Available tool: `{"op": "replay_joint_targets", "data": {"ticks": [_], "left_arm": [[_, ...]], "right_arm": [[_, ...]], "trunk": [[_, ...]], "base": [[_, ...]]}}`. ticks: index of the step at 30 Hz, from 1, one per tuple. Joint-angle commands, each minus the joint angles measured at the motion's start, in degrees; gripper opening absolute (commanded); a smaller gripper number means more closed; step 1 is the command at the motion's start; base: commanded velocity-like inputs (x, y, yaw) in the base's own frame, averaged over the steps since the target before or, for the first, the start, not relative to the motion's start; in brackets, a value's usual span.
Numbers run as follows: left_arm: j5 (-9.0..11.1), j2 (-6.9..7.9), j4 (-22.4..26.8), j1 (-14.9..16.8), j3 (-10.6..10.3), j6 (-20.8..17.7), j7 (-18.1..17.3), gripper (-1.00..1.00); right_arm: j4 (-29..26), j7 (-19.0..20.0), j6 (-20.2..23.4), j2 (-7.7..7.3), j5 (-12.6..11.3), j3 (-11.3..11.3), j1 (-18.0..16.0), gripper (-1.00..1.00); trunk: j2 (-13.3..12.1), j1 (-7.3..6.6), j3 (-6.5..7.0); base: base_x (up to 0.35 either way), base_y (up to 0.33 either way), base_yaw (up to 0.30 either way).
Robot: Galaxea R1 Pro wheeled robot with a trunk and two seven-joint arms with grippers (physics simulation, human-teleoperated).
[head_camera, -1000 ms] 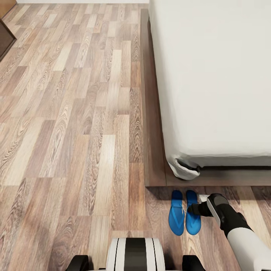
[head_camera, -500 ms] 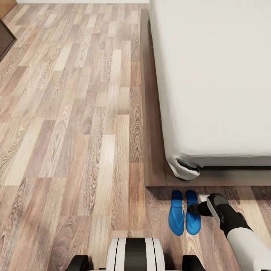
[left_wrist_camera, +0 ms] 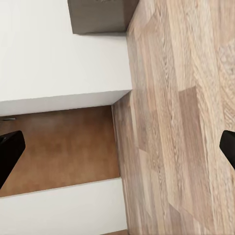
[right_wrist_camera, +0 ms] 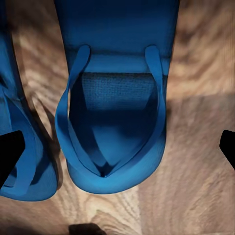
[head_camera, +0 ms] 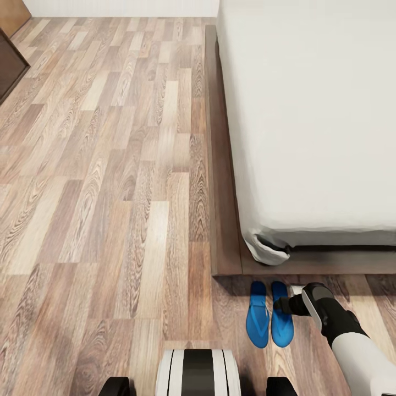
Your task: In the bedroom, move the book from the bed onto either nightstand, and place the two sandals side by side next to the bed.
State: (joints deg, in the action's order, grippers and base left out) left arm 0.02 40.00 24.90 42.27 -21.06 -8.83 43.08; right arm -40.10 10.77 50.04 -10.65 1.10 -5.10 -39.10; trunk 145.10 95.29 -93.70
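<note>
We hold our right gripper point(right_wrist_camera: 117, 147) directly above one bright blue flat flip-flop point(right_wrist_camera: 115, 98), fingers spread wide to either side of it and closed on nothing. Its twin, the second blue flip-flop point(head_camera: 257, 313), lies just beside it, parallel — both rest on the brown wood-plank floor point(head_camera: 110, 192) near the foot corner of the low dark-brown wooden bed frame point(head_camera: 223, 220), which carries a pale-grey mattress point(head_camera: 313, 121). Left of the bed the floor runs open toward a white wall point(head_camera: 121, 6). Our left gripper point(left_wrist_camera: 117, 149) also has its fingers wide apart, empty, over bare planks — beside a white wall base.
</note>
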Motion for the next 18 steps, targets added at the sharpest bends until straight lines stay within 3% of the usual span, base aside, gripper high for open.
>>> {"op": "replay_joint_targets", "data": {"ticks": [1, 18], "left_arm": [[0.0, 0.07, 0.1, 0.0, -0.5, -0.6, 0.3, 1.0], [0.0, 0.06, 0.1, 0.0, -0.5, -0.6, 0.3, 1.0]], "right_arm": [[-0.1, 0.2, 0.2, 0.01, 0.1, -0.1, 0.0, 1.0], [-0.1, 0.2, 0.2, 0.01, 0.1, -0.2, 0.0, 1.0]], "trunk": [[0.0, -0.01, -0.03], [0.0, -0.01, -0.03]], "base": [[0.0, 0.0, 0.0], [-0.007, 0.0, 0.0]]}}
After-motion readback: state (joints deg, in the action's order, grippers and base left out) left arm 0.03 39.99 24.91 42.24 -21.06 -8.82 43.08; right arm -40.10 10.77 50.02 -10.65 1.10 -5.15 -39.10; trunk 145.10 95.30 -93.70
